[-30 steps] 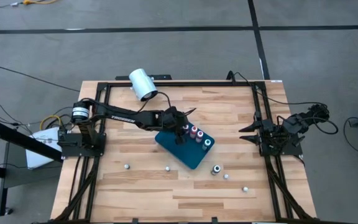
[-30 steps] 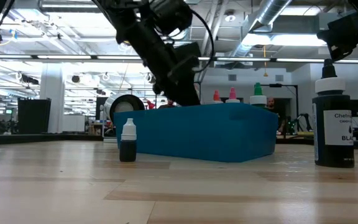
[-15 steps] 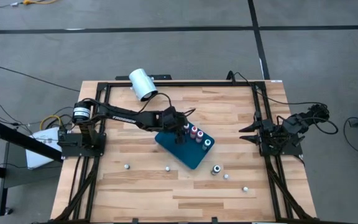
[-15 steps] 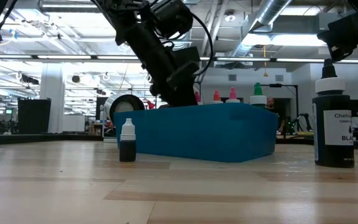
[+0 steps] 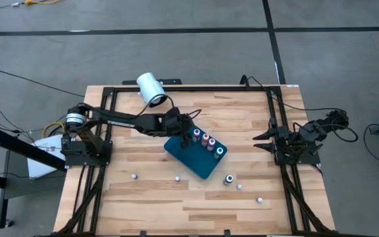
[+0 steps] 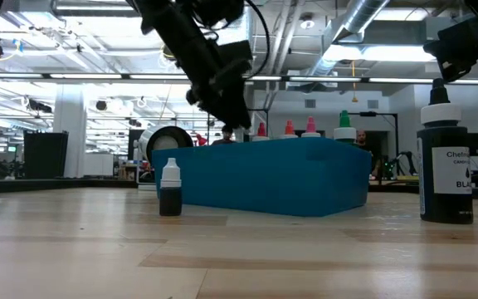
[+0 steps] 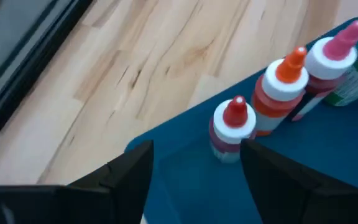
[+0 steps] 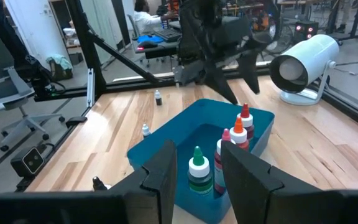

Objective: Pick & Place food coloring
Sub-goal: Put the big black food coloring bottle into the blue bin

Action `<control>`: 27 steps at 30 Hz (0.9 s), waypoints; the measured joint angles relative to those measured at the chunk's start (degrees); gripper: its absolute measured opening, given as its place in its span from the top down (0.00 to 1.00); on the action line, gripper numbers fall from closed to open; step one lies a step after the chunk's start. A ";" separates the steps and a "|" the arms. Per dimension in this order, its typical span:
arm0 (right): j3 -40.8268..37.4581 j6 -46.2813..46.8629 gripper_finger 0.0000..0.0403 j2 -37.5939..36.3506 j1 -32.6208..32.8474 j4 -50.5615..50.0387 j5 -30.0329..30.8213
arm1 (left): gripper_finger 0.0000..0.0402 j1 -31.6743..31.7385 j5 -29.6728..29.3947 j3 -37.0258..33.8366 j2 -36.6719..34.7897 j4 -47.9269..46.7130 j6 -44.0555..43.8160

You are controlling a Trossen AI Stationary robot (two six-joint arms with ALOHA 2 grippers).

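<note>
Four food coloring bottles [image 5: 207, 143] stand upright in a row along one side of the blue tray [image 5: 196, 161], packed close, probably to leave room for those lying loose on the worktop [image 5: 150, 197]. The left end effector [image 5: 184, 127] hangs just over the tray's end by the red-capped bottle [image 7: 232, 127], fingers partly open and empty. The right end effector [image 5: 263, 140] waits at the worktop's right edge, partly open, holding nothing.

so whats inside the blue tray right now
Four small food coloring bottles stand in a row inside the tray: red-tipped, orange-tipped, pink-tipped and green-capped. The near tray floor looks bare; the part behind the bottles is hidden.
</note>
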 joint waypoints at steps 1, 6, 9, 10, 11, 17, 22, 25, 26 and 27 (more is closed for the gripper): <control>0.00 0.01 0.72 0.00 0.02 0.00 -0.01 | 0.42 -0.04 0.39 0.00 -0.78 -1.00 -0.84; 0.00 0.00 0.72 0.02 0.02 0.00 -0.02 | 0.42 -1.16 3.00 0.00 -5.30 -4.54 -4.56; 0.00 0.00 0.72 0.00 0.02 0.02 0.00 | 0.42 -2.58 5.50 0.02 -8.06 -6.77 -6.23; 0.00 0.01 0.72 0.00 0.02 0.02 0.00 | 0.42 -3.15 6.37 0.02 -9.01 -7.18 -7.04; 0.00 0.02 0.72 0.00 0.01 0.02 0.00 | 0.42 -3.72 7.43 0.02 -9.89 -7.33 -8.05; 0.00 0.01 0.72 0.00 0.02 0.04 0.00 | 0.42 -7.08 14.76 0.02 -13.16 -8.47 -13.68; 0.00 0.00 0.72 0.00 0.02 0.04 0.00 | 0.42 -10.70 18.63 0.02 -13.67 -8.42 -14.99; 0.00 0.04 0.72 0.00 0.02 0.04 0.02 | 0.42 -13.22 19.02 0.02 -13.67 -8.45 -15.06; 0.00 0.04 0.72 0.00 0.02 0.04 0.00 | 0.42 -13.88 18.97 0.02 -13.67 -8.45 -15.08; 0.00 0.04 0.72 0.00 0.01 0.04 0.00 | 0.42 -14.57 18.93 0.02 -13.67 -8.45 -15.47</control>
